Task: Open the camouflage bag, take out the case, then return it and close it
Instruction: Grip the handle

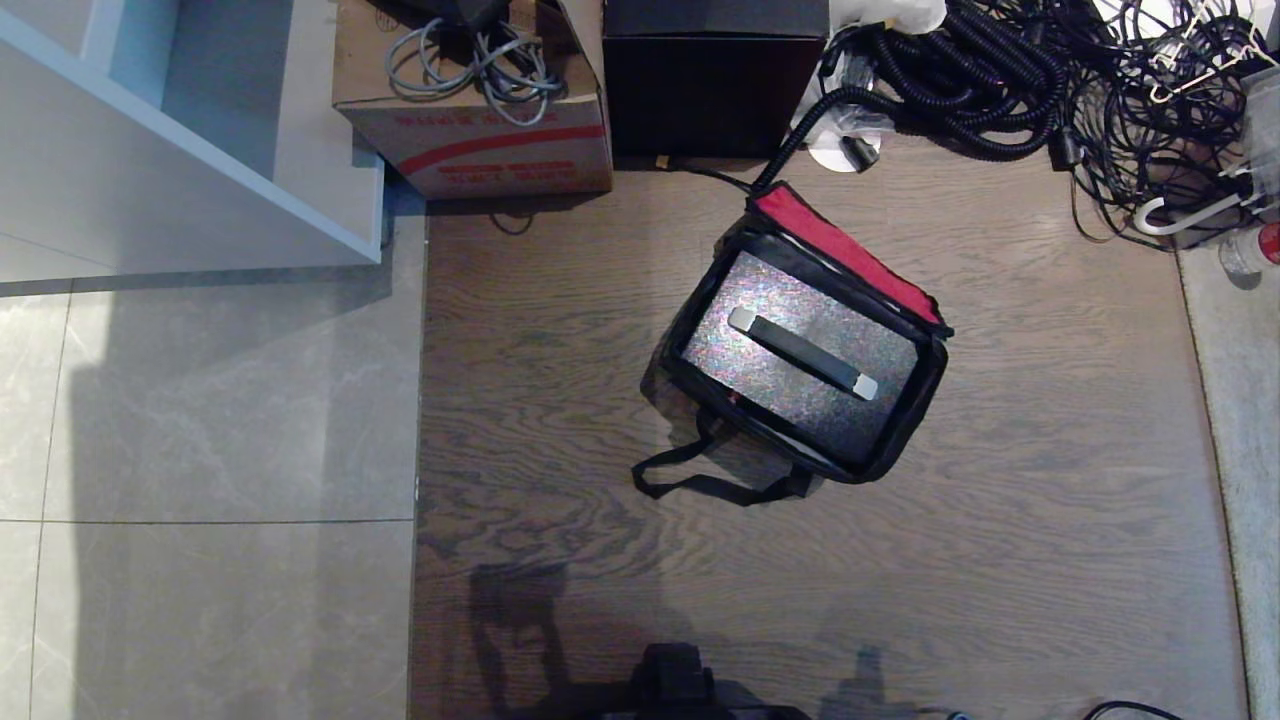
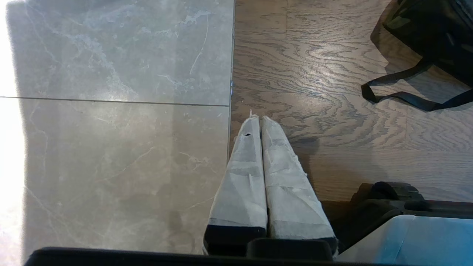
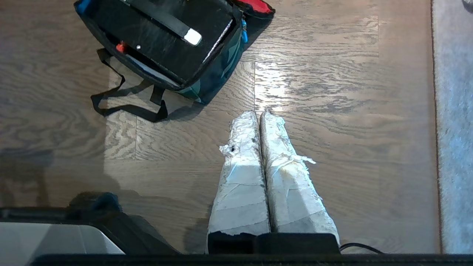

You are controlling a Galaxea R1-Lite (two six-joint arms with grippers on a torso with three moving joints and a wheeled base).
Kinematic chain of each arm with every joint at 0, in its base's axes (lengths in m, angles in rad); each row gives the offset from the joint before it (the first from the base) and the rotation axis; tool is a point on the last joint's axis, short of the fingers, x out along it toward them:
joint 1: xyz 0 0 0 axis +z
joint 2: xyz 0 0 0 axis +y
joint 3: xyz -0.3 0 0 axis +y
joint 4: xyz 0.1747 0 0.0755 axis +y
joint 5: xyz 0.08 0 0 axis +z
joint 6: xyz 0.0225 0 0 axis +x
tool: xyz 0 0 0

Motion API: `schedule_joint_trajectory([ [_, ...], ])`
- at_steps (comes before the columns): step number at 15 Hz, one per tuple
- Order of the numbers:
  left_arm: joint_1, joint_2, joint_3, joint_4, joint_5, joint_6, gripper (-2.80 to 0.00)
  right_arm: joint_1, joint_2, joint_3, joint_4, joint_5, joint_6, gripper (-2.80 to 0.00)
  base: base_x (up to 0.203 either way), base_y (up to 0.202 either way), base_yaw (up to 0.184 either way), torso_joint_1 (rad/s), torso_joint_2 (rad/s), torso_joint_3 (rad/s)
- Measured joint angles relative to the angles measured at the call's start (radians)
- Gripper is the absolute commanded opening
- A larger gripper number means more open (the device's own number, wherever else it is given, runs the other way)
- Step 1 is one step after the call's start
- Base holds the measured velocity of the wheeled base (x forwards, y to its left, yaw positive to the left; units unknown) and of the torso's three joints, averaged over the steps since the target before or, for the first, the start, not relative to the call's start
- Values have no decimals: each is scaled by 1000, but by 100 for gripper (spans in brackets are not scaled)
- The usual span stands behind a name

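Observation:
The camouflage bag (image 1: 928, 392) sits open on the wood floor, its lid (image 1: 845, 250) folded back with the red lining showing and its black strap (image 1: 700, 482) trailing toward me. The case (image 1: 790, 385) lies inside, speckled top up, with its black handle (image 1: 800, 352) across it. Neither gripper appears in the head view. In the left wrist view my left gripper (image 2: 260, 119) is shut and empty above the floor, well short of the bag (image 2: 436, 29). My right gripper (image 3: 259, 114) is likewise shut and empty, a short way from the bag (image 3: 218, 74) and case (image 3: 155, 37).
Behind the bag stand a brown cardboard box (image 1: 480, 110) with cables in it and a plain black cube box (image 1: 715, 80). A tangle of black cables (image 1: 1050, 90) fills the far right. A white shelf (image 1: 190, 130) is far left; grey tiles (image 1: 200, 450) border the wood.

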Motion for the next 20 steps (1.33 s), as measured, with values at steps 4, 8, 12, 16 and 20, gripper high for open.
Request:
schedule_joint_trajectory([
  [4,0,0,0,0,0,-1,-280,1,18,-223,199,21,64,-280,0,0,0,0,0,0],
  [8,0,0,0,0,-1,0,-280,3,225,-586,605,141,193,-280,0,0,0,0,0,0],
  [12,0,0,0,-1,0,0,-280,32,658,-686,633,238,235,-280,0,0,0,0,0,0],
  [16,0,0,0,0,0,0,-280,128,1143,-740,281,204,245,-280,0,0,0,0,0,0],
  [20,0,0,0,0,0,-1,-280,266,1546,-835,-92,84,229,-280,0,0,0,0,0,0],
])
